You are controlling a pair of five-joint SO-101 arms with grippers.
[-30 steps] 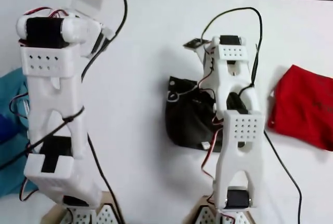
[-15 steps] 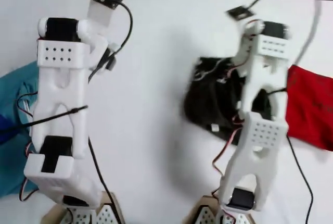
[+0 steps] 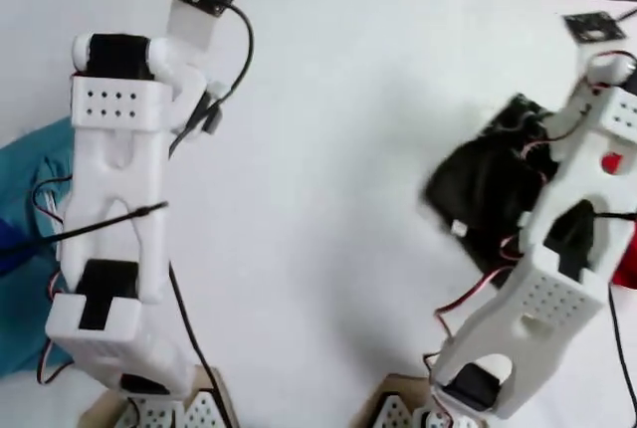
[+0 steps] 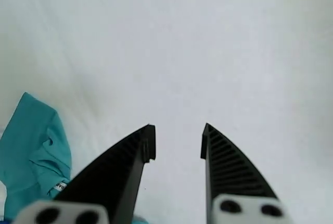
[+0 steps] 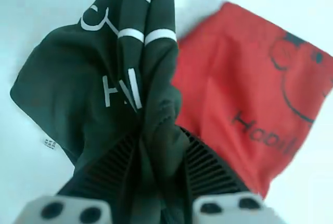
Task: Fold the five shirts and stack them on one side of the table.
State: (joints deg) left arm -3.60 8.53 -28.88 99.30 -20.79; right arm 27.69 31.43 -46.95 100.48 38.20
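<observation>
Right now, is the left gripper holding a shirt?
No, the left gripper is open and empty over the table; the teal shirt lies off to one side.

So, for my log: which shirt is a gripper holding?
The black shirt, pinched in the right gripper; the red shirt and teal shirt lie free on the table.

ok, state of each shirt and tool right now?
left tool: open, empty, above bare table
right tool: shut on black shirt
black shirt: folded, gripped
red shirt: lying flat, ungripped
teal shirt: lying on table, ungripped
</observation>
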